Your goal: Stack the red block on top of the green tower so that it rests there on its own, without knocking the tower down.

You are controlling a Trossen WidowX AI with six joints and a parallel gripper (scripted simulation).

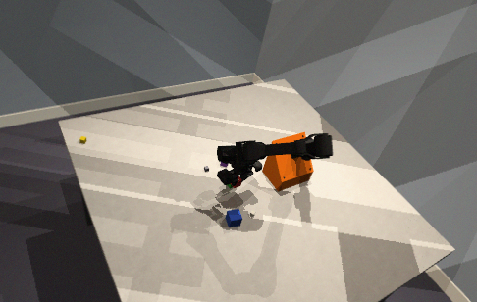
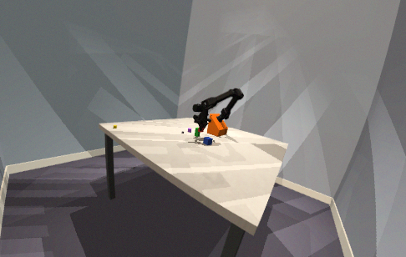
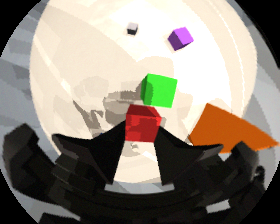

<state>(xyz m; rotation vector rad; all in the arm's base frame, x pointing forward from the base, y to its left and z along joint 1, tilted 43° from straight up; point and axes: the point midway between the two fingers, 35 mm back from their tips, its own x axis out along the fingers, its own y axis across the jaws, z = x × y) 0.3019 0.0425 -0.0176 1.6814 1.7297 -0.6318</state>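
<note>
One table (image 1: 353,255) carried it all; I had the arm's orange base (image 1: 289,168) on it, blue cube (image 1: 234,218) near the front. Gripper (image 3: 143,137) was closed partway on the red block (image 3: 143,124), held off the tabletop between the fingers. Green tower (image 3: 159,90) stood just beyond the block, apart from it. Purple cube (image 3: 180,38) and a tiny yellow cube (image 1: 82,139) sat farther off
</note>
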